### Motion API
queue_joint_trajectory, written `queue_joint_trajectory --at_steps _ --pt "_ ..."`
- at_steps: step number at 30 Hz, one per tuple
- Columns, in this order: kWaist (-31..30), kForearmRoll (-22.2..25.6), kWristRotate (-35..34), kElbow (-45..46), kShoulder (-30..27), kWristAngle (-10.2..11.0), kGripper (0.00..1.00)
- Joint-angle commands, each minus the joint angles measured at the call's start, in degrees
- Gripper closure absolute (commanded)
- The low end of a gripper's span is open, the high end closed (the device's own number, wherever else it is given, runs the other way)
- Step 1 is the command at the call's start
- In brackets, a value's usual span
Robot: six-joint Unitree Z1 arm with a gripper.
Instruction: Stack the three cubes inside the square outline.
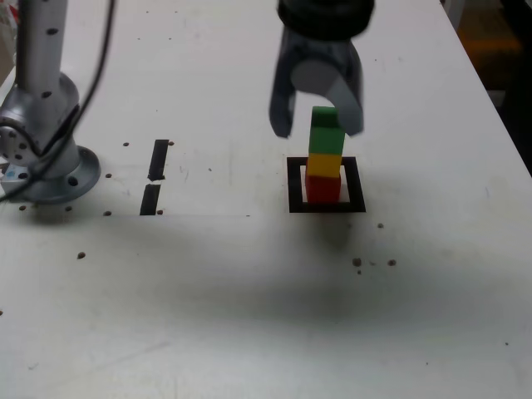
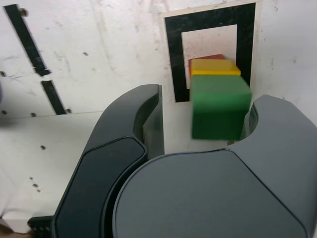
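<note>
Three cubes stand in one stack inside the square outline (image 1: 295, 204): the red cube (image 1: 322, 189) at the bottom, the yellow cube (image 1: 324, 165) on it, the green cube (image 1: 324, 133) on top. My gripper (image 1: 317, 126) hangs over the stack, open, one finger on each side of the green cube. In the wrist view the green cube (image 2: 220, 111) lies close against one finger, and a clear gap separates it from the other. Below it show the yellow cube (image 2: 215, 67), a sliver of the red cube (image 2: 218, 56) and the square outline (image 2: 173, 49). The gripper (image 2: 208, 99) holds nothing.
The arm's metal base (image 1: 50, 158) stands at the exterior view's left, with a cable running up from it. Two short black tape strips (image 1: 158, 158) (image 1: 150, 199) lie between the base and the outline. Small dark specks dot the white table. The table's edge (image 1: 499, 91) runs along the exterior view's right.
</note>
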Motion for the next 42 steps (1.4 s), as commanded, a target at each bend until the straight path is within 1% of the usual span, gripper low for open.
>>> queue_joint_trajectory --at_steps 1,7,9,14,18,22,24,32,33,34,38,42 --pt "0.05 0.70 -0.24 -0.16 -1.69 0.32 0.33" --pt "-0.81 3.61 -0.42 -0.78 -8.55 2.42 0.33" --pt "-1.10 4.98 -0.52 0.24 -11.42 3.29 0.33" --pt "-1.17 6.18 -1.79 6.47 -16.08 3.98 0.33" --pt "-1.17 4.52 -3.28 13.27 -18.24 3.91 0.33" --pt "-1.16 0.11 -4.29 20.61 -19.16 3.38 0.33" --pt "-1.17 -5.00 -4.67 26.61 -19.39 2.61 0.33" --pt "-1.17 -18.78 -5.12 38.85 -19.06 1.47 0.32" --pt "-1.15 -22.25 -5.38 41.61 -18.83 1.37 0.32" --pt "-1.15 -23.77 -5.52 42.83 -18.71 1.37 0.32" --pt "-1.11 -27.73 -6.21 46.49 -18.56 1.63 0.32" --pt "-0.90 -29.10 -7.08 48.94 -19.25 2.12 0.32"
